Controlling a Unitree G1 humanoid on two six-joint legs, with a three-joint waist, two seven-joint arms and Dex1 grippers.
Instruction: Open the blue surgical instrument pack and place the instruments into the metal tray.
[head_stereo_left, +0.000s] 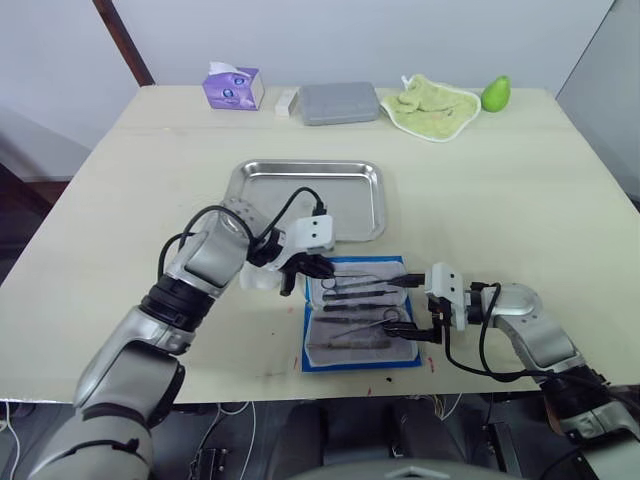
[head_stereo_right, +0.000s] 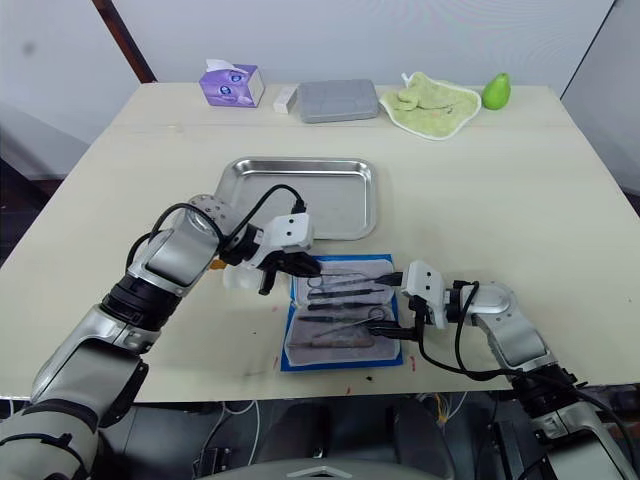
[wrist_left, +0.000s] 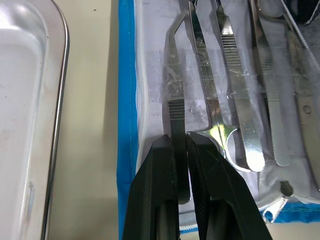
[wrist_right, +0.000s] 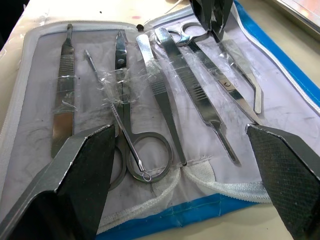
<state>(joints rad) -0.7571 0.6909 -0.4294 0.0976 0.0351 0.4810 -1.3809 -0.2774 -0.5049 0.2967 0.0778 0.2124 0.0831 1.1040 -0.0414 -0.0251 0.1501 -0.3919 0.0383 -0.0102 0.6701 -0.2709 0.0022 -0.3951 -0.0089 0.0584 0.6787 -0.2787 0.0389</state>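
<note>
Left end effector pinches tweezers; right spread.

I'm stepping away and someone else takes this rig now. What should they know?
Left gripper: shut on the bent-tip tweezers, which lie in the pack.
Right gripper: open, low at the pack's right-hand edge.
The blue surgical instrument pack lies open just robot-side of the metal tray.
Done: pack opened.
Left: all the instruments go to the tray, which holds none.
</note>
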